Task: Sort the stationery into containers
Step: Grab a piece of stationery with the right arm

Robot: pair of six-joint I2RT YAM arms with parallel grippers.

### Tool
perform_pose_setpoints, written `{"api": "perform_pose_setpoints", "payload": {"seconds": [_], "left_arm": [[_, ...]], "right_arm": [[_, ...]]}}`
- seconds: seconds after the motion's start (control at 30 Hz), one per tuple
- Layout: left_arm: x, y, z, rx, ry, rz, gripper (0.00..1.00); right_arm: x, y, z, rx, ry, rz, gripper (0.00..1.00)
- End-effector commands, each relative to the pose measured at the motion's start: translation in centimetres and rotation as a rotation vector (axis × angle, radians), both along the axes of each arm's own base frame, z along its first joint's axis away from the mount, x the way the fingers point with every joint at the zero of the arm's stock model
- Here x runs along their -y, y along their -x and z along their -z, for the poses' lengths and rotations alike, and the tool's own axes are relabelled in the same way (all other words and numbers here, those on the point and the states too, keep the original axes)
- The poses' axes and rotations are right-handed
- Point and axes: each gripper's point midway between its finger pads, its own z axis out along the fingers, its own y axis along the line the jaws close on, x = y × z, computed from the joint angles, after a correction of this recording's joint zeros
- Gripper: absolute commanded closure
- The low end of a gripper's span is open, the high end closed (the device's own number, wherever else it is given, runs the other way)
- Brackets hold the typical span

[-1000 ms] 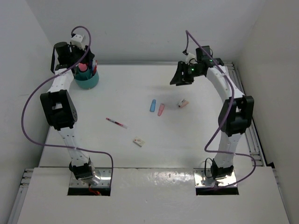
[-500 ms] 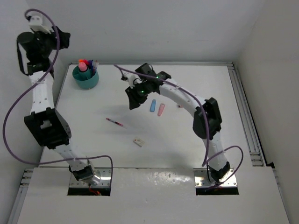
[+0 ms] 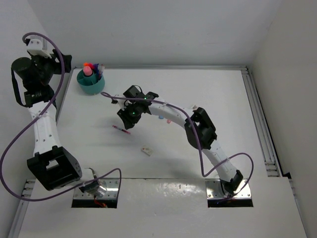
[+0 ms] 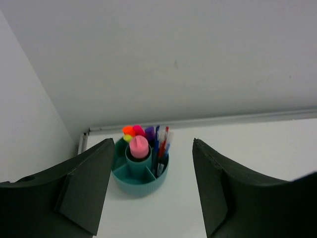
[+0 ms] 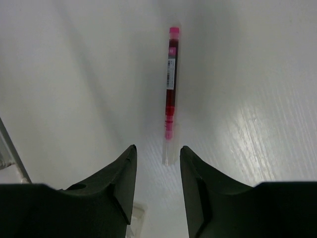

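Observation:
The teal cup (image 3: 91, 84) stands at the far left of the table and holds highlighters, pens and a pink tube; it shows ahead in the left wrist view (image 4: 140, 174). My left gripper (image 3: 49, 68) is open and empty, raised to the left of the cup (image 4: 153, 145). My right gripper (image 3: 128, 118) is open and empty, just above a thin red pen (image 3: 123, 130) lying flat on the table. In the right wrist view the pen (image 5: 171, 89) lies straight ahead of the open fingers (image 5: 157, 148), its clear end near the tips.
A pale eraser (image 3: 146, 150) lies near the pen and shows at the bottom edge of the right wrist view (image 5: 134, 218). A blue eraser (image 3: 161, 117) and a pink one (image 3: 168, 120) peek out by the right arm. Another eraser (image 3: 194, 106) lies further right. Walls close the left and back.
My right arm has swung from the far right across the table to above the red pen. My left arm has pulled back from over the cup to the left.

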Motion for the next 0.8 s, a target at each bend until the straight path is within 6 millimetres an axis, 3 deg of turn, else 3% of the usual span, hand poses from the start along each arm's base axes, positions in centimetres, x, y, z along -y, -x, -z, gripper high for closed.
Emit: {"api": "perform_pose_setpoints", "payload": {"seconds": [0.0,0.33,0.5,0.77], "left_arm": [[0.5,1.1,-0.6,0.009,-0.040,0.011,0.30],[0.5,1.3,0.3,-0.013,-0.048,0.022,0.29],[0.6,1.5,0.4,-0.014,-0.052,0.040,0.29],[0.7,1.1,0.8,-0.015,-0.088,0.074,0.29]], "right_arm": [[-2.2,-1.4,-0.2,0.088,-0.046,0.028,0.60],[-4.1,-1.7,4.1,0.226,0.018,0.018,0.59],[-3.2,-2.6,7.1,0.277,0.090,0.011,0.60],[-1.1,-2.1,9.5,0.304,0.198,-0.046,0.85]]}}
